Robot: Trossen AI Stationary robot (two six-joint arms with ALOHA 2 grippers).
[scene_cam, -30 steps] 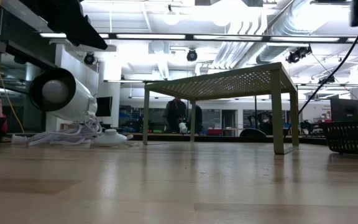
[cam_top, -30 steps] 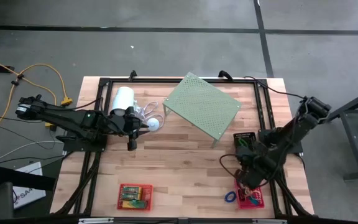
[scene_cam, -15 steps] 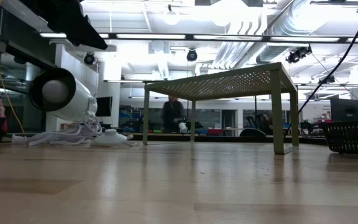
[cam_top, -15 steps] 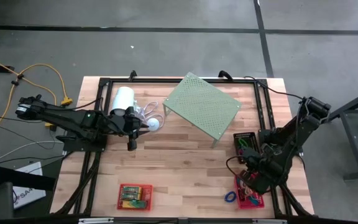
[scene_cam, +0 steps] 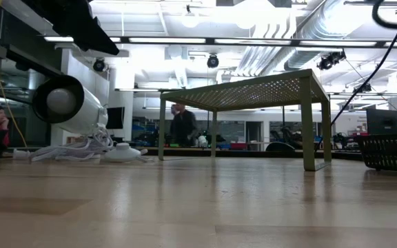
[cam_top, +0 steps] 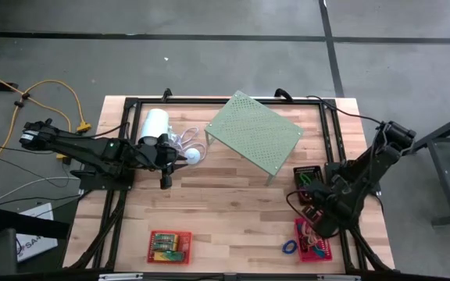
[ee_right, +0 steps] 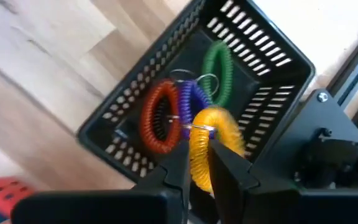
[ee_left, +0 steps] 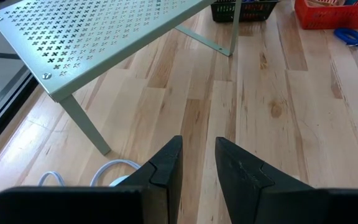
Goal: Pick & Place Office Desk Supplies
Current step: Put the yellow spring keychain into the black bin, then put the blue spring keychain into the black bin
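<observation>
R gripper (ee_right: 196,163) hangs over the black basket (cam_top: 307,181) at the bench's (cam_top: 233,211) right side, fingers pinched narrow on a yellow coil (ee_right: 205,146). Yellow coil is held above the basket's inside; red coil (ee_right: 159,117), purple coil (ee_right: 193,99) and green coil (ee_right: 217,67) lie in the basket beneath. Whether yellow touches them: can't tell.

Pink basket (cam_top: 315,243) sits near-right, just near of the black one; blue loop (cam_top: 289,247) on the bench just left of it. Red basket (cam_top: 169,245) w/ small items at near-left, well apart from the rest.

L gripper (ee_left: 197,163) hovers at far-left over bare wood, fingers a narrow gap apart, nothing btwn them, beside the white cylinder (cam_top: 155,125) and its cord (cam_top: 184,142). Green shelf (cam_top: 254,134) stands far-centre.
</observation>
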